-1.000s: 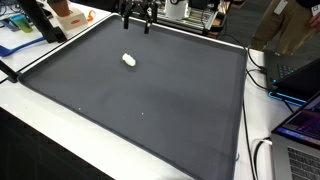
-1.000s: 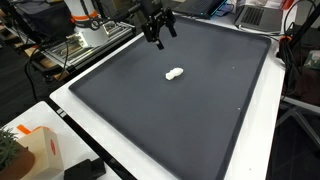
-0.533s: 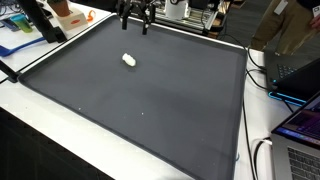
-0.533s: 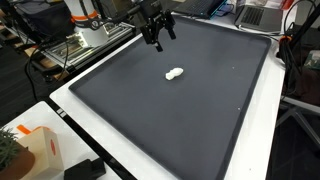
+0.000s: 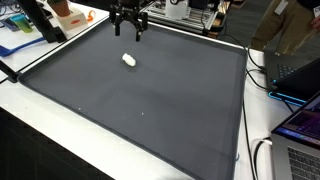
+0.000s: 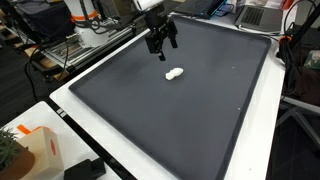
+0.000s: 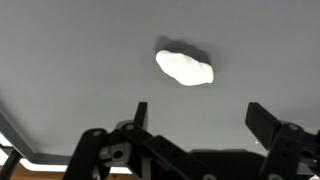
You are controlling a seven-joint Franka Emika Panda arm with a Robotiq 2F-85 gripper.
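**A:** What step do we catch the hand (image 5: 129, 36) in?

**B:** The approach, as we read it. It hangs above the black mat (image 5: 150, 110), near the mat's far edge, and nothing sits between its fingers (image 7: 141, 113). They are spread wide and the hand grips nothing.

**A:** And the thing it reaches for?

**B:** A small white lump (image 5: 129, 59) lies alone on the mat, near the hand but apart from it. It is not touched or lifted. In the wrist view the lump (image 7: 185, 67) lies beyond the fingertips and roughly in line with the gap between them. Its shadow falls just beside it.

**A:** How do we describe the pose?

**B:** In an exterior view the hand (image 6: 162, 48) points down at the mat with the wrist close to upright, and the arm comes in over the mat's far border. The mat covers most of the white surface (image 5: 40, 112), and the clutter stays off at the edges.

**A:** What does the next move call for?

**B:** In our judgement, it should travel forward until the lump lies between the fingers, then drop straight to the mat. Only after that should the fingers close. The lump is low and rounded, so the fingertips need to come down almost to the mat.
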